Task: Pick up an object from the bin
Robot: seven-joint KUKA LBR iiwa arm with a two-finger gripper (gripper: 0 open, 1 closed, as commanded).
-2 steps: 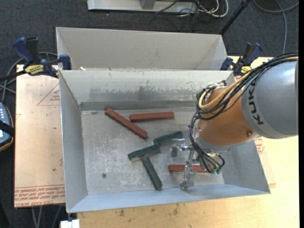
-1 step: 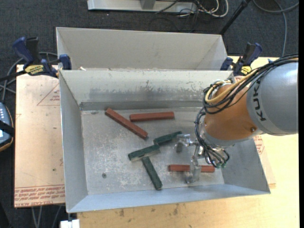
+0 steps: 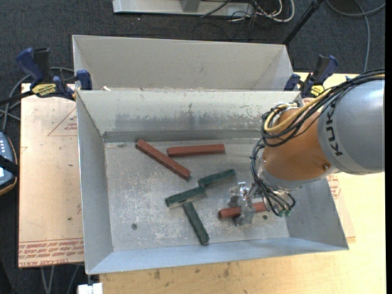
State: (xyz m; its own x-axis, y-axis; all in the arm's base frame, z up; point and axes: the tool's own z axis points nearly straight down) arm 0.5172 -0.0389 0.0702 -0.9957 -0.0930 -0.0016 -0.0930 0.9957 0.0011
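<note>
gripper [image 3: 244, 206] directly over short red bar [image 3: 227, 213], bin [image 3: 184, 112] near-right corner; bar's long axis left-right, ends sticking out both sides; open or closed, can't tell.

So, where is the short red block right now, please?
In the camera view the short red block lies lower right in the bin, under the end effector, right of the green bars.

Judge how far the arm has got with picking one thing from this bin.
Done: the gripper is down at the short red block, front right of the bin. In hand: the grasp, which cannot be confirmed. Left: the lift; the block lies on the floor, green bars beside it.
</note>
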